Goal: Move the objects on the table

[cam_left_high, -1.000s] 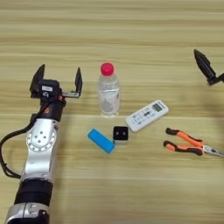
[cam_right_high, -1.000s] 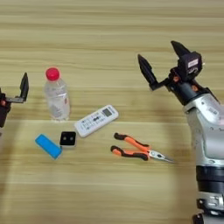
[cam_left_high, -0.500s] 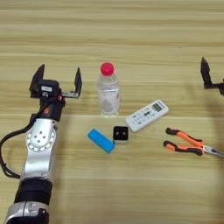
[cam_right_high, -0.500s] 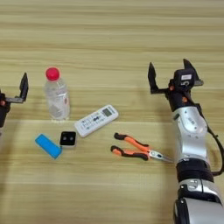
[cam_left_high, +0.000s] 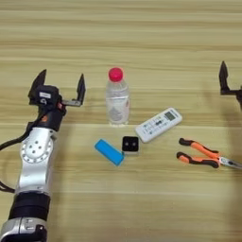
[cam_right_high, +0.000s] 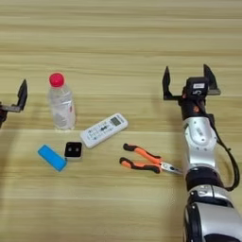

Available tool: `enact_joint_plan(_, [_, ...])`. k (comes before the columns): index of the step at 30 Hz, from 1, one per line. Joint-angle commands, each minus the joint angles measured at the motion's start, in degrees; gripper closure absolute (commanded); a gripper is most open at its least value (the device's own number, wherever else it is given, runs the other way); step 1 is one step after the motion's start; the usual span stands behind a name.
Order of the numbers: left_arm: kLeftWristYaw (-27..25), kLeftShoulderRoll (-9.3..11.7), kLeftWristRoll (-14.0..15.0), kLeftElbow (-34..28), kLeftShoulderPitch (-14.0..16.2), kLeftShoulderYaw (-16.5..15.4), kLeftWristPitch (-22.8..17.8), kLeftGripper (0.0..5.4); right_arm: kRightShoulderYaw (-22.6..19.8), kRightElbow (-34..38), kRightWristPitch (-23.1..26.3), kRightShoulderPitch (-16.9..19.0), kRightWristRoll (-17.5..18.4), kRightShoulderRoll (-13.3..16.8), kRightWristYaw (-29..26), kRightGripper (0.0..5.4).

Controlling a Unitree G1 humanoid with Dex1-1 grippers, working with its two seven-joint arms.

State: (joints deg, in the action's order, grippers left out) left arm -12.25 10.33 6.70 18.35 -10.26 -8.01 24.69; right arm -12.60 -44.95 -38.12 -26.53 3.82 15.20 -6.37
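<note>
Your left pincer [cam_left_high: 59, 88] open, left of bottle [cam_left_high: 117, 97]. Your right pincer [cam_right_high: 187, 83] open, above pliers [cam_right_high: 147, 160]. Both hold nothing.

Clear plastic bottle [cam_left_high: 117, 100] with red cap stands upright mid-counter [cam_left_high: 142, 28]. White remote control [cam_left_high: 159, 125] lies flat just right of it, angled, screen end pointing up-right. Small black cube [cam_left_high: 130, 145] with white face sits below the remote's near end, just beside the flat blue bar [cam_left_high: 109, 152], which lies diagonal. Orange-handled pliers [cam_left_high: 205, 154] lie flat further right, jaws pointing right, handles slightly spread.
</note>
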Motion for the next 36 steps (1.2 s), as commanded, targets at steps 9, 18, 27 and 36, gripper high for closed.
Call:
enact_joint_plan(9, [-11.5,5.5,7.8,-9.7,2.4,0.1,-8.1,0.00,1.5,-0.4,0.6,-1.2,-1.1,-0.7,2.1,0.04])
enact_joint_plan(18, [-20.6,5.9,18.5,-21.2,7.7,1.6,-15.9,0.00,2.5,-0.1,1.6,-1.2,-2.0,-1.2,3.2,0.04])
enact_joint_plan(27, [-22.4,4.8,20.1,-25.2,9.1,3.9,-20.2,0.00,3.0,0.5,2.2,-0.9,-2.0,-1.4,3.4,0.04])
enact_joint_plan(36, [-22.3,3.1,17.3,-21.8,5.9,7.9,-21.4,0.00,3.2,0.3,2.0,-0.9,-1.9,-1.4,3.4,0.04])
